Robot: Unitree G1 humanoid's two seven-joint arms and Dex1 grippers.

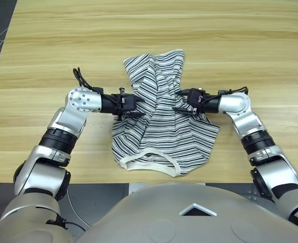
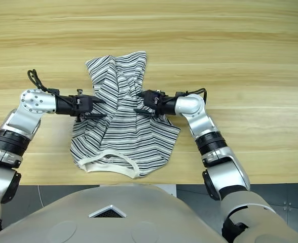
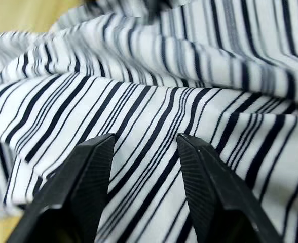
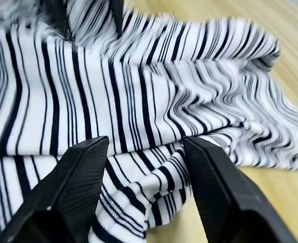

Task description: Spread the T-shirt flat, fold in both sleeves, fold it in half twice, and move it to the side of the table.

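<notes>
**Collar** (image 1: pixel 149 164): This is the nearest part of the shirt (image 1: pixel 159 131). Its cream rib faces you, so the shirt's length runs away from you.

**Shirt body:** The shirt is striped and bunched into long ridges. You cannot pick the sleeves out among the folds. It is not yet spread, so treat the flattening step as the one in hand.

**Left gripper** (image 1: pixel 137 108): It sits at the shirt's left edge, about halfway along, and points inward. Its fingers (image 3: pixel 90 172) stand apart against the cloth and pinch nothing. You likely have it there to take that edge and draw it outward.

**Right gripper** (image 1: pixel 178 100): It sits on the shirt's right side, opposite the left gripper, and also points inward. Its fingers (image 4: pixel 73 182) are parted. A raised ridge of cloth lies between them, unclamped, so closing here would probably catch that fold.

**Hem** (image 1: pixel 154 58): This is the far end of the shirt. It is gathered narrower than the collar end and needs pulling wide.

**Table** (image 1: pixel 250 45): Pale wood lies under the shirt. Its near edge is just beside the collar, and the surface runs on well past the hem and both flanks.
</notes>
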